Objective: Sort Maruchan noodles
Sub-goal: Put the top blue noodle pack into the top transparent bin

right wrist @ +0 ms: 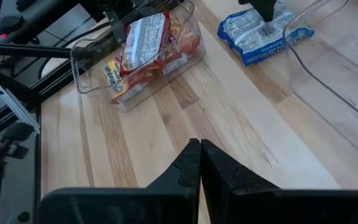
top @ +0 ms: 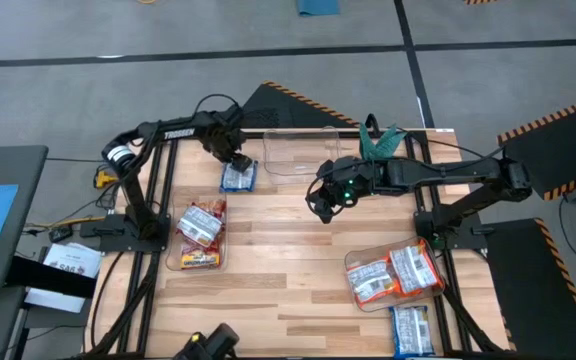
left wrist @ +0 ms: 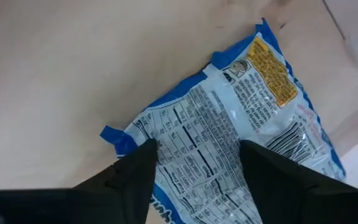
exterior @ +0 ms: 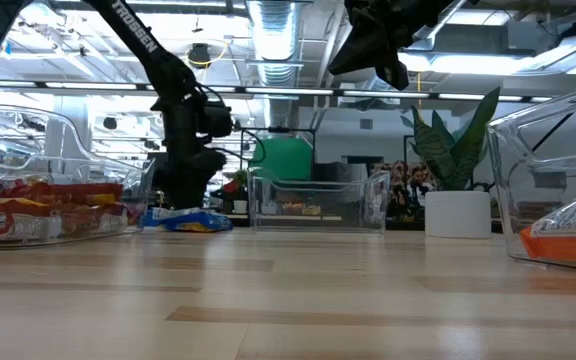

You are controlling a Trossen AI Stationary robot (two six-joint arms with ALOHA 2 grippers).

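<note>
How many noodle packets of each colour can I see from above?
Blue packets: 2
Red packets: at least 2 (they overlap)
Orange-and-white packets: 2
Total: at least 6

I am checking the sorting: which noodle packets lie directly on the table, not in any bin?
The blue-and-white packet under the left gripper and the one at the front right edge; other packets sit in clear bins.

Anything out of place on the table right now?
Yes. One blue packet lies loose on the wood beside the empty back bin, under the open left gripper. Another blue packet sits at the front edge, outside any bin.
</note>
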